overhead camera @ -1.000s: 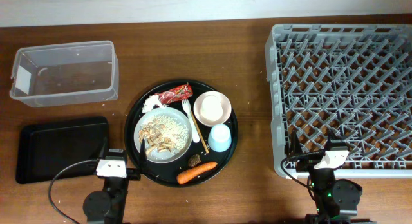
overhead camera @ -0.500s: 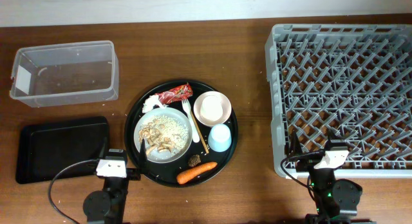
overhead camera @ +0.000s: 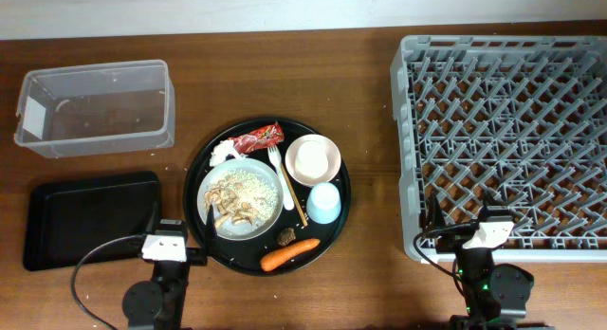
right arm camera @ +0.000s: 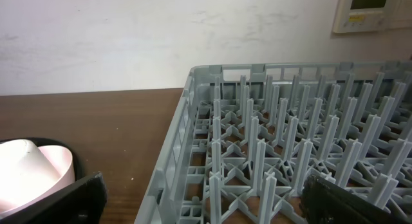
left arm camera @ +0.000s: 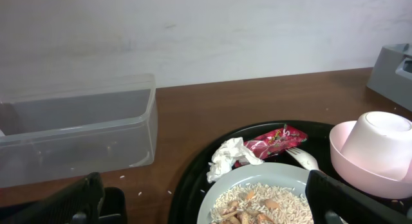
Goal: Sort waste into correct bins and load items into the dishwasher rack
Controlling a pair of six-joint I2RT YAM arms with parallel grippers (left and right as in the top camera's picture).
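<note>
Stillness: left pincer point(left arm camera: 206, 201) and right pincer point(right arm camera: 206, 201) stay wide open, empty. The red shiny snack wrapper point(overhead camera: 259, 137) remains on the round black tray point(overhead camera: 334, 233), the grey plastic rack point(overhead camera: 503, 131) empty; sorting hasn't begun.

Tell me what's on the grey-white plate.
On the plate lies white rice with brownish mushroom pieces, covering most of it; the plate's centre under the food is hidden.

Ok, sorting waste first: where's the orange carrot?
Overhead view: the orange carrot lies at the round black tray's near edge, beside the small dark brown lump.
</note>
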